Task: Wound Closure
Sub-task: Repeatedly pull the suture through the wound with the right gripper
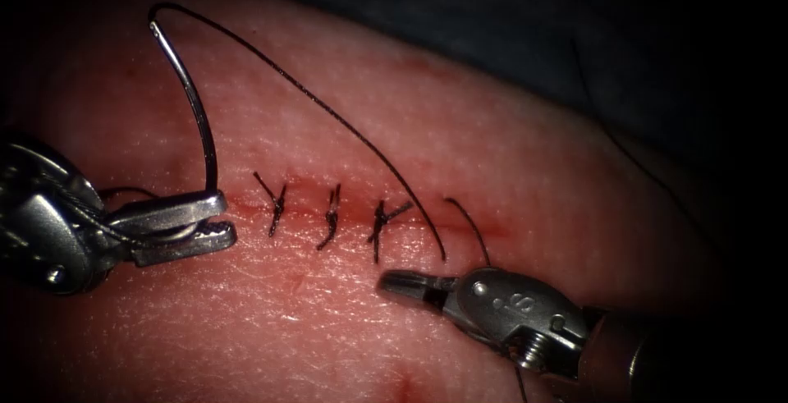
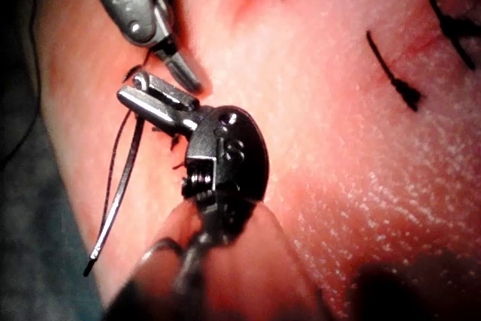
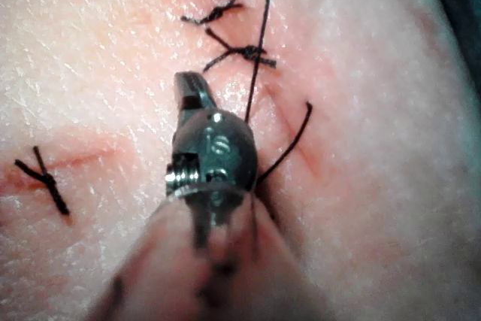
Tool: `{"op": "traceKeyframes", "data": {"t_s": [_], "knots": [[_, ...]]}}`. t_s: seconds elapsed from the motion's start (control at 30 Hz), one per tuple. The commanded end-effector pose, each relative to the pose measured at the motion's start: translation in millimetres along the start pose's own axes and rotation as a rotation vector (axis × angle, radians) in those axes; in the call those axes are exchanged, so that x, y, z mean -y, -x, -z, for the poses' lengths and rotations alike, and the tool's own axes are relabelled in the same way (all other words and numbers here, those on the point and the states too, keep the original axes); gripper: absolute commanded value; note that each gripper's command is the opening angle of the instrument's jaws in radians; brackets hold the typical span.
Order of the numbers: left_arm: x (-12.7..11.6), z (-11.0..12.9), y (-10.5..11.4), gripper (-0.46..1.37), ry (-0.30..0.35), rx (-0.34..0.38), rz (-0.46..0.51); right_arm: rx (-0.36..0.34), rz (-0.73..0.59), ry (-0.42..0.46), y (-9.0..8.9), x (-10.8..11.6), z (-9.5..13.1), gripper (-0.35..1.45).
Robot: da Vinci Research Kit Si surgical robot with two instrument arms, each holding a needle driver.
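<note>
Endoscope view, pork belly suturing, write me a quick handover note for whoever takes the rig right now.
Left hand: shut on the needle near its pointed end; the curve stands up clear of the tissue, at the cut's left end.
Right hand: jaws shut, holding nothing, just below the cut.
Thread runs from the needle's tail down into the tissue near the right hand.
Done: three knotted stitches.
Left: the cut's right stretch is still unknotted.
</note>
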Motion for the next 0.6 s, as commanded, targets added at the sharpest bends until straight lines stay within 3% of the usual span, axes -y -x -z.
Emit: {"op": "traceKeyframes", "data": {"t_s": [0.03,0.6], "knots": [[0.0,0.0,0.0,-0.35,0.007,0.000,0.000,0.000,0.001,0.002,0.1,0.0,0.0,-0.35],[0.1,0.1,-0.1,-0.35,0.008,-0.001,0.002,0.000,0.001,0.001,0.1,0.2,0.0,-0.35]]}}
